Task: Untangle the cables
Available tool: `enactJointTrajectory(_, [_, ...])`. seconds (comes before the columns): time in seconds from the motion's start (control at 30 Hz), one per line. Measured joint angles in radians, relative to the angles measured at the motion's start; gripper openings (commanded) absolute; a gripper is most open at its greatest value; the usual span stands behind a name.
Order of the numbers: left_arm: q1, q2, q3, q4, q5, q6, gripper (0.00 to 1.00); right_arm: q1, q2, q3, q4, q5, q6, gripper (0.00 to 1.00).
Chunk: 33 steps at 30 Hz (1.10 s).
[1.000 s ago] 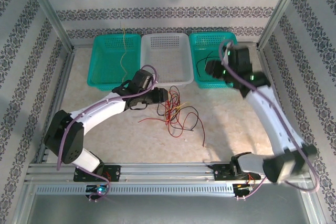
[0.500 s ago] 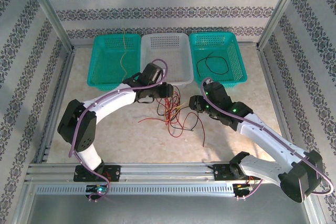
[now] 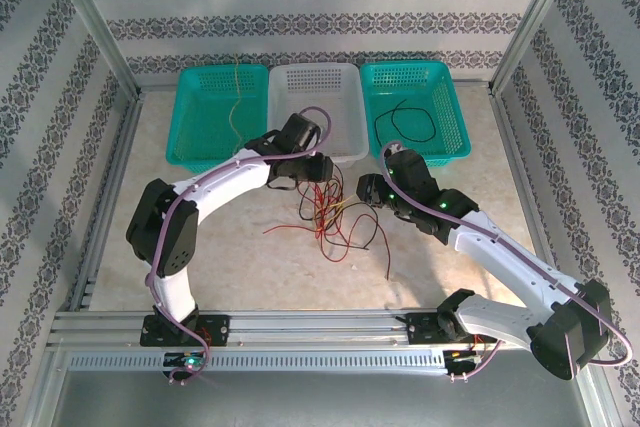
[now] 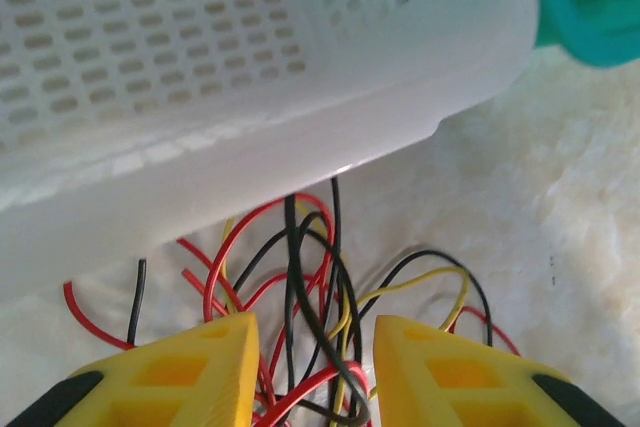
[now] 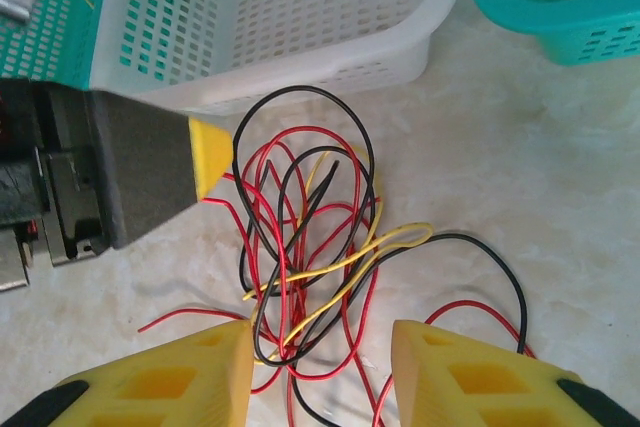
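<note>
Both jaws gape, each pair hovering above the tangled cables (image 5: pixel 310 237).

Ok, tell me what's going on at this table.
A tangle of red, yellow and black cables lies on the table in front of the white basket. The left pincer and the right pincer both hover open over it, gripping nothing. One yellow cable lies in the left teal basket, one black cable in the right teal basket.
</note>
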Motion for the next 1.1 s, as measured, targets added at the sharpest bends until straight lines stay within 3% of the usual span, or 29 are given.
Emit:
enactJointTrajectory(0.47, [0.000, -0.082, -0.138, -0.001, 0.020, -0.007, 0.43, 0.000, 0.148, 0.000, 0.003, -0.001, 0.085, 0.42])
enactJointTrajectory(0.63, [0.000, -0.175, -0.151, -0.007, 0.020, -0.007, 0.45, 0.000, 0.153, -0.017, -0.003, -0.001, 0.111, 0.36])
enactJointTrajectory(0.93, [-0.006, -0.216, -0.240, 0.008, 0.076, -0.049, 0.66, 0.074, 0.307, -0.098, 0.034, -0.061, 0.205, 0.34])
enactJointTrajectory(1.03, [-0.026, -0.206, -0.268, 0.009, 0.082, -0.061, 0.69, 0.097, 0.361, -0.099, 0.064, -0.085, 0.228, 0.23])
enactJointTrajectory(1.1, [-0.042, -0.196, -0.272, 0.009, 0.083, -0.064, 0.70, 0.100, 0.386, -0.099, 0.077, -0.100, 0.240, 0.09])
